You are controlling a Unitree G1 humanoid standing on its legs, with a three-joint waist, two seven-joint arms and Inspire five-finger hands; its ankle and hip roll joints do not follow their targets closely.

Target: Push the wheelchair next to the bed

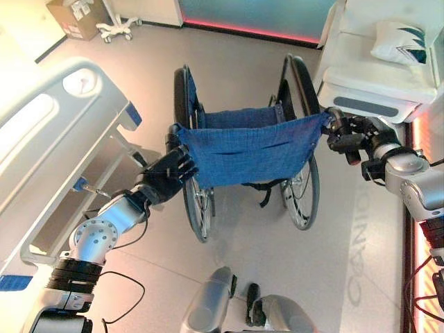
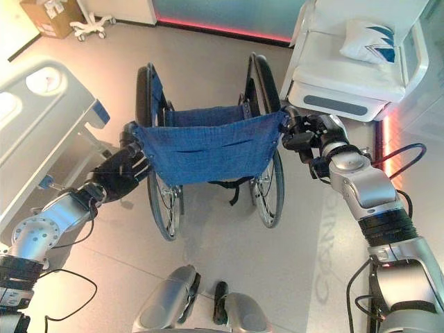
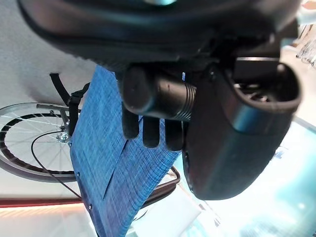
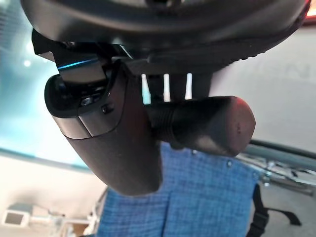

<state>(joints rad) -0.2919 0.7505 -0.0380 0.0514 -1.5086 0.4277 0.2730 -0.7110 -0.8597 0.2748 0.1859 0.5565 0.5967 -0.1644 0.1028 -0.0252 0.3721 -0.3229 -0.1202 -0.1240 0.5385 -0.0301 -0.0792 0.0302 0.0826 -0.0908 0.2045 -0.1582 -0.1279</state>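
My left hand [image 1: 168,173] is curled round the black cylindrical push handle [image 3: 158,94] at the left of the wheelchair with the blue woven-fabric backrest and black spoked wheels [image 1: 246,152]; its dark fingers wrap the grip against the edge of the cloth. My right hand [image 1: 345,132] is closed in the same way round the matching black rubber handle [image 4: 207,123] at the wheelchair's right, its rounded end sticking out past my thumb. The wheelchair stands on the smooth pale grey floor [image 1: 236,69] straight in front of me, backrest nearest, the cloth stretched flat between the two handles with a stitched seam running across it, thin metal spokes showing below. Just left of the wheelchair, with a narrow gap of floor between, is the white and grey moulded-plastic end panel of the hospital bed [image 1: 59,125], with blue tabs on its frame. To the wheelchair's right and beyond it stands a white padded armchair [image 1: 374,69] bearing a white pillow with dark teal markings [image 1: 399,41]. Farther off to the left of the wheelchair sit a brown cardboard box [image 1: 76,17] and a white wheeled stand base [image 1: 118,26], near the wall.
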